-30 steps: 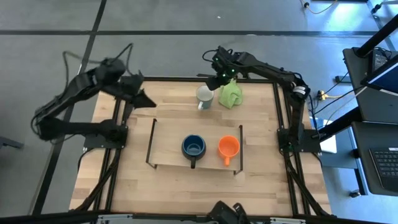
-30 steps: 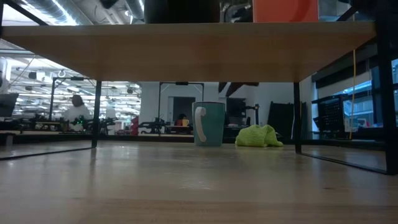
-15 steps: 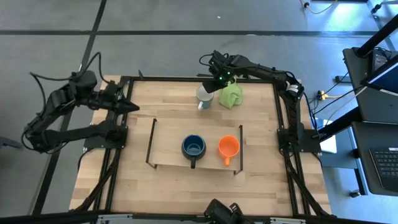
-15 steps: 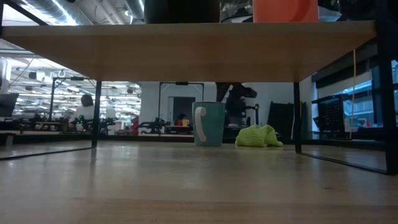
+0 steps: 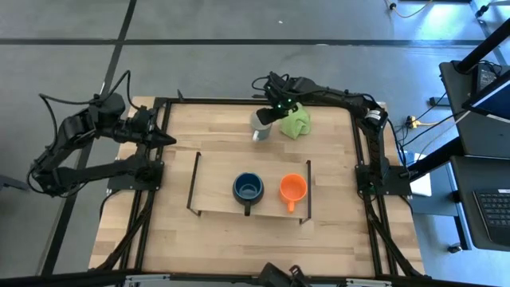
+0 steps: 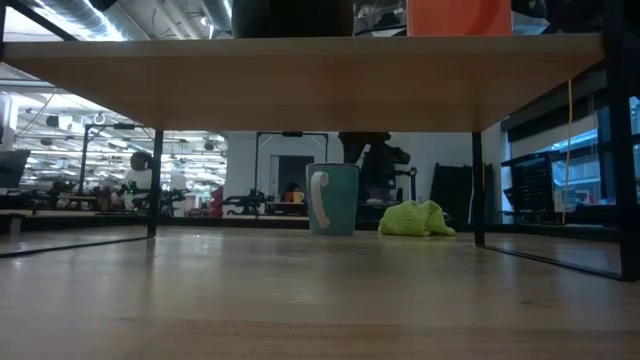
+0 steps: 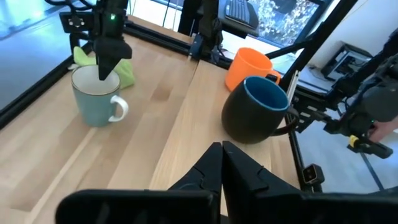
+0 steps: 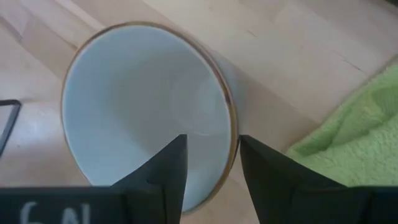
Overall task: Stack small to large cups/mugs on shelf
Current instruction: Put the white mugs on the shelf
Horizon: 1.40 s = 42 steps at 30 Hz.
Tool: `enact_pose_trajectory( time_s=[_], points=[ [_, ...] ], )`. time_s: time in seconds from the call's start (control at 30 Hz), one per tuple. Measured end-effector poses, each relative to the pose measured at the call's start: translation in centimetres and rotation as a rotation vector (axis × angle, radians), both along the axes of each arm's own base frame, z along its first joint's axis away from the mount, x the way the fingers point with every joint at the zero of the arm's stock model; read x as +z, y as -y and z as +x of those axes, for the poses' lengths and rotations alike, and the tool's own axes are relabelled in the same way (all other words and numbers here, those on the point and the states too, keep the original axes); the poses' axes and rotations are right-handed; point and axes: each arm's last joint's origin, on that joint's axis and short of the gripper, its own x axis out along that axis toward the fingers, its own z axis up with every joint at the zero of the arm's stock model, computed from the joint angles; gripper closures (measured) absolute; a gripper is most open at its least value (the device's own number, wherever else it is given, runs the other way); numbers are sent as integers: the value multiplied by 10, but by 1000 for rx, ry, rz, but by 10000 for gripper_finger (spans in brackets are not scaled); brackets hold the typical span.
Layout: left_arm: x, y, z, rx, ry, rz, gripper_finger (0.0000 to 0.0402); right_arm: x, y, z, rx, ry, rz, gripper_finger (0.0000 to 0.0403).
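My right end effector point(image 8: 208, 163) spread, straddling rim of white-grey mug point(image 5: 260, 124) near counter's point(image 5: 223, 223) far edge; left end effector point(image 7: 222, 163) pressed together at left edge.

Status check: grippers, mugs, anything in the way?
Right gripper open, straddling white mug rim. Left gripper shut, parked at table's left edge. Green cloth beside mug.

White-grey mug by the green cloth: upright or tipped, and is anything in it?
Upright and empty: the white-grey mug shows a bare interior, and the right gripper straddles its rim with open fingers.
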Motion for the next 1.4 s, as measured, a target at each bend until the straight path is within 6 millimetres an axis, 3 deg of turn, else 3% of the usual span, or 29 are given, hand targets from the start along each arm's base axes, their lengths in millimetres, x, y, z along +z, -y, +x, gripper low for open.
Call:
enact_pose_trajectory(
  time_s=[0.43, 0.83, 1.2, 1.3, 1.4],
  points=[
    [0, 0, 0, 8, -1, 3, 400, -2, -8, 17, -1, 87, 11, 290],
    [0, 0, 0, 8, -1, 1, 398, -9, -17, 42, -2, 221, 20, 298],
    [0, -1, 1, 17, -4, -19, 398, -6, -15, 45, -17, 266, -6, 305],
    [-5, -5, 7, 33, -30, -24, 397, -2, -12, 46, -3, 287, -30, 299],
    [-18, -15, 25, 25, -98, -38, 398, 16, -8, 51, 20, 337, -81, 285]
  ],
)
